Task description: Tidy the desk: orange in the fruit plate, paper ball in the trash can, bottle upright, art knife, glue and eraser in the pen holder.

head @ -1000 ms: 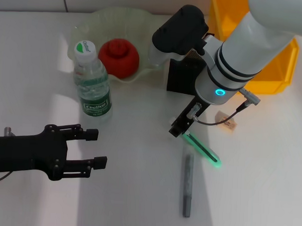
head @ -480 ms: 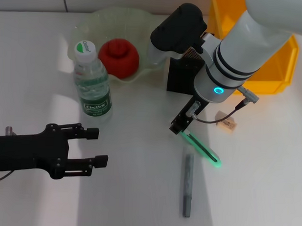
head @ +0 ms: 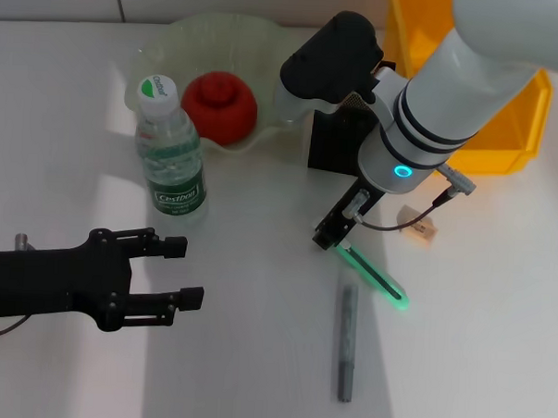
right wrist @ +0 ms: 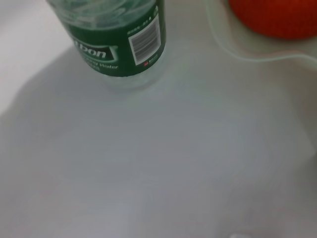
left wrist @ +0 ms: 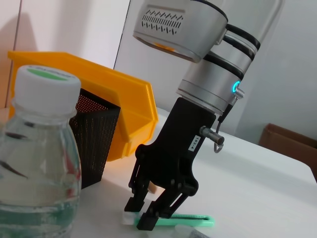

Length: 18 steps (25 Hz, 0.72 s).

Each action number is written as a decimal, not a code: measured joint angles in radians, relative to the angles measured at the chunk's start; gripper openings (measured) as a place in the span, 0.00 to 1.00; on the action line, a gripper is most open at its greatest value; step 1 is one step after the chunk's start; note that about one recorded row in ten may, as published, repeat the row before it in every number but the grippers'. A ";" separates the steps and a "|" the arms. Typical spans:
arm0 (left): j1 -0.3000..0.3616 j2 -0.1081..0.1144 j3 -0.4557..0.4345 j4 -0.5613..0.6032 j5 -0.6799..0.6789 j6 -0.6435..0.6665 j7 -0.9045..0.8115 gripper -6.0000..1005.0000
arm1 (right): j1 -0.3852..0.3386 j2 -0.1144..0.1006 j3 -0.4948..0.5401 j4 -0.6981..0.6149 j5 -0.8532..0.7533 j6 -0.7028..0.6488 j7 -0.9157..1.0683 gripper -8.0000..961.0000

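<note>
The bottle [head: 170,153] stands upright at the left, and the right wrist view shows its label [right wrist: 116,39]. Behind it, the orange [head: 221,103] lies in the fruit plate [head: 212,35]. My right gripper [head: 333,237] is down at the table in front of the pen holder [head: 333,145], part open around the white end of the green art knife [head: 376,276], which lies flat. In the left wrist view its fingers [left wrist: 145,222] straddle that end. The eraser [head: 417,224] lies to the right. The glue [head: 347,342] is a slim grey stick nearer me. My left gripper [head: 182,272] hovers open at the front left. The paper ball is out of view.
The yellow trash can [head: 504,136] stands at the back right, just behind the pen holder [left wrist: 94,144]. The right arm's white forearm reaches across above both. Bare white tabletop lies between the two grippers and along the front edge.
My left gripper has shifted slightly to the right. The right gripper has stayed at the knife's end, and the knife has not moved.
</note>
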<state>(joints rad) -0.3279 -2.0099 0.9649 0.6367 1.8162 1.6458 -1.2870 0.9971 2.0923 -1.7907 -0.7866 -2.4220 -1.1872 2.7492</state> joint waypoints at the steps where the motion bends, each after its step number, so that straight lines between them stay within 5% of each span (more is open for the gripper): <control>1: 0.000 0.000 0.000 0.000 0.000 0.000 0.000 0.75 | 0.000 0.000 -0.002 0.000 0.000 0.000 0.000 0.32; 14: -0.002 0.000 -0.002 0.000 0.000 -0.001 0.000 0.75 | -0.018 0.000 -0.015 -0.055 0.003 -0.009 -0.004 0.20; 18: -0.002 -0.001 -0.002 0.004 -0.002 0.004 0.000 0.75 | -0.083 -0.008 0.007 -0.185 -0.001 -0.040 -0.006 0.18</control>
<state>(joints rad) -0.3298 -2.0107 0.9632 0.6411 1.8137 1.6498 -1.2870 0.9144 2.0846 -1.7842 -0.9717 -2.4228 -1.2269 2.7433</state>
